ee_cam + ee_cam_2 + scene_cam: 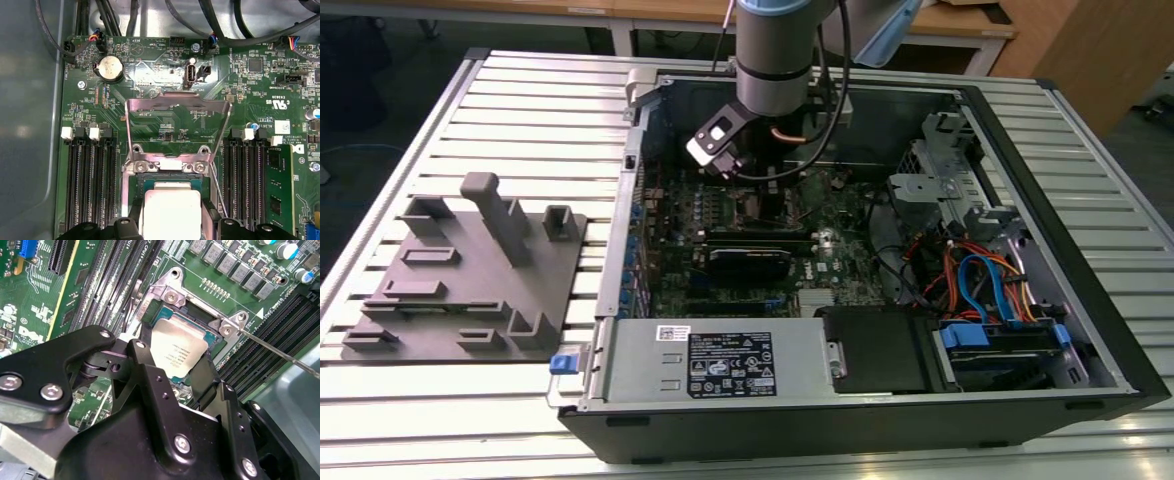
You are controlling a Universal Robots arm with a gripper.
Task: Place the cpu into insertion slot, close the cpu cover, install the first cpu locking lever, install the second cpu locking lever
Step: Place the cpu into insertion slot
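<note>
Arm: one arm (774,50) reaches down into the open case (1081,300), over the far part of the board as the exterior view shows it.
Pincer: the pincer (174,359) is black, with two fingers (145,370) closed on the cpu, one on each of two opposite edges; seen in both wrist views.
Cpu: the cpu (172,212) is square with a dull silver top, held level between the fingers directly over the slot; whether it is seated or just above cannot be told.
Slot: the slot (170,296) is square, with a silvery rim and screws at its corners, set in the green board (250,85) between two banks of memory slots (92,185).
Cover: the cover (177,100) is a silvery frame with a square opening, swung open and standing back from the slot on its hinge; the board shows through the opening.
Lever: the lever (280,352) is a thin metal rod, unlatched, slanting out from a slot corner across the memory slots.
Memory module: the memory module (277,190) sits in the outermost slot of one bank.
Coin cell: the coin cell (110,68) is round, on the board beyond the cover.
Case: it lies on its side, open, on the slatted counter (520,110).
Fixture: the grey moulded fixture (467,270) lies on the counter, at the exterior view's left of the case.
Cables: blue and orange cables (987,285) lie inside the case, at the exterior view's right.
</note>
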